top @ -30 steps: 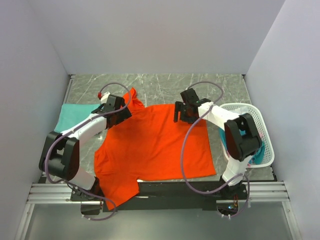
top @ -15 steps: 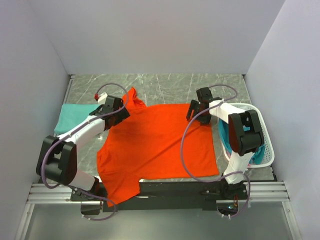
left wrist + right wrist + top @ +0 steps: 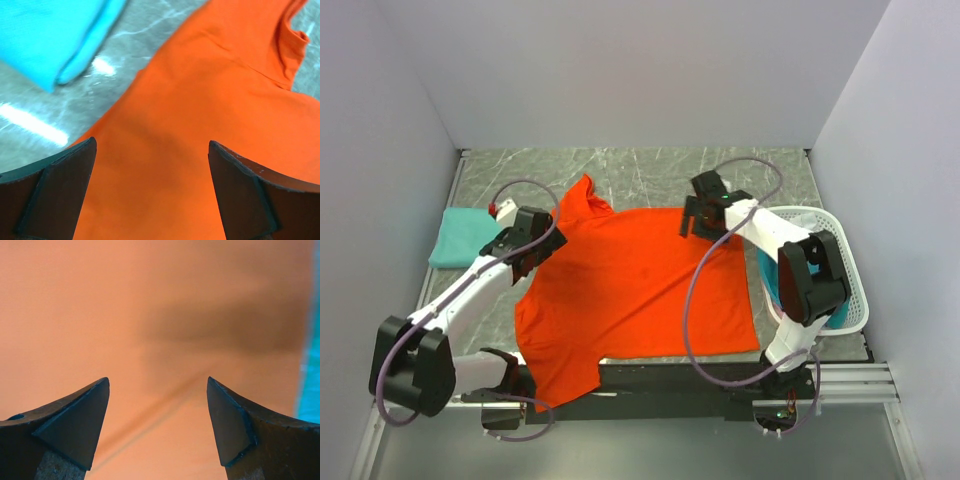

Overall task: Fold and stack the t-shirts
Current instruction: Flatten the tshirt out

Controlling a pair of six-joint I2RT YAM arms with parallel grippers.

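A bright orange-red t-shirt [image 3: 630, 290] lies spread flat on the table, its collar at the left and one sleeve hanging over the near edge. My left gripper [image 3: 525, 245] is open and empty over the shirt's left shoulder edge; in the left wrist view [image 3: 151, 142] orange cloth [image 3: 210, 100] lies between the fingers. My right gripper [image 3: 705, 215] is open and empty over the shirt's back right corner; in the right wrist view [image 3: 157, 380] orange cloth [image 3: 125, 305] fills the frame. A folded teal t-shirt [image 3: 460, 238] lies at the left, also in the left wrist view [image 3: 55, 35].
A white lattice basket [image 3: 855, 285] stands at the right edge with teal cloth [image 3: 767, 280] inside. The grey marble table [image 3: 650, 170] shows bare behind the shirt. White walls close in on three sides. A teal strip [image 3: 312, 365] shows at the right wrist view's edge.
My left gripper has moved left and nearer, off the sleeve toward the shirt's left edge. My right gripper swung right, then back left. The shirt lies flatter and slightly shifted.
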